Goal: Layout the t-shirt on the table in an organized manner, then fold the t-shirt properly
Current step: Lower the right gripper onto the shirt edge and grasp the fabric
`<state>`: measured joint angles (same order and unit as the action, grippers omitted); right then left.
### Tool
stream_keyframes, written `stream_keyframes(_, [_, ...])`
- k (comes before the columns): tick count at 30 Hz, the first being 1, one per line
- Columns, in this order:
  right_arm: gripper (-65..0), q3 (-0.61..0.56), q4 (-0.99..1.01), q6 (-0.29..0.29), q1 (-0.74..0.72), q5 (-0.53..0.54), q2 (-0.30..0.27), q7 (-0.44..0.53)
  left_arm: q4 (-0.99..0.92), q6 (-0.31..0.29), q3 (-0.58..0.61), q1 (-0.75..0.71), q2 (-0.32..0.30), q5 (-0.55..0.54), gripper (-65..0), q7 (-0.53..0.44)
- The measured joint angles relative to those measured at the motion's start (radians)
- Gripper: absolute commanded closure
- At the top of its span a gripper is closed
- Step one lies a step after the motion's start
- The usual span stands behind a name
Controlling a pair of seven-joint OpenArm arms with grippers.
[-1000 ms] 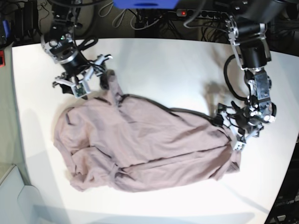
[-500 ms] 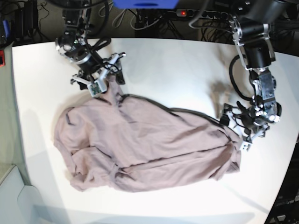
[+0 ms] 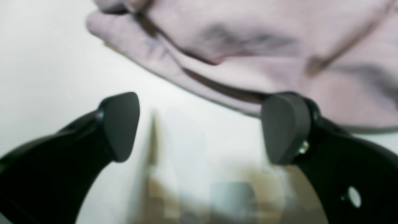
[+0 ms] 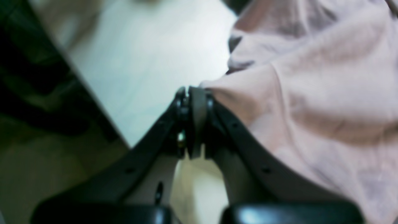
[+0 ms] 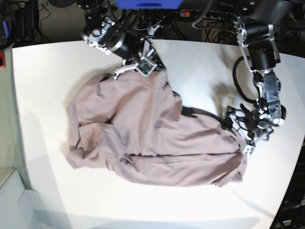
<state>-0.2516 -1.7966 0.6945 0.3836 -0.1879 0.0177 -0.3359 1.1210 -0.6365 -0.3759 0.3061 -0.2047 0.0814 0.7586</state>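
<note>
The mauve-pink t-shirt [image 5: 143,133] lies wrinkled across the middle of the white table [image 5: 43,71]. My right gripper [image 5: 145,64] is at the back of the table, shut on the t-shirt's upper edge, and the cloth is drawn up toward it. The right wrist view shows its jaws pressed together [image 4: 189,93], with the cloth [image 4: 311,93] coming off their tip. My left gripper [image 5: 237,131] rests low at the t-shirt's right edge. It stands wide open [image 3: 202,127]; one fingertip [image 3: 284,130] overlaps the hem [image 3: 248,46], and only bare table [image 3: 46,62] lies between the jaws.
Cables and a power strip [image 5: 190,14] lie on the dark floor beyond the back edge. A white box [image 5: 12,200] sits off the front left corner. The table's right edge [image 5: 298,138] runs well clear of my left arm.
My right gripper shut on the t-shirt's upper edge and swung back and toward the middle, dragging the cloth's left part up the table. The left gripper barely moved and stayed open.
</note>
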Motion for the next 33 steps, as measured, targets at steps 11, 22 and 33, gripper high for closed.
stream_keyframes(11, [-26.1,0.054,-0.048,-0.001,0.080,-0.010,-0.003,-0.004,0.195,0.000,0.004,-0.018,0.090,0.003,-60.3,0.057])
stream_keyframes(22, [-36.6,0.264,-0.110,0.001,0.175,0.002,-0.023,-0.001,0.043,0.005,0.156,0.016,0.123,-0.003,-60.3,-0.027])
stream_keyframes(33, [-36.9,0.541,0.104,0.000,0.042,0.177,-0.002,-0.002,-0.162,0.008,0.156,0.059,0.111,-0.003,-60.3,-0.180])
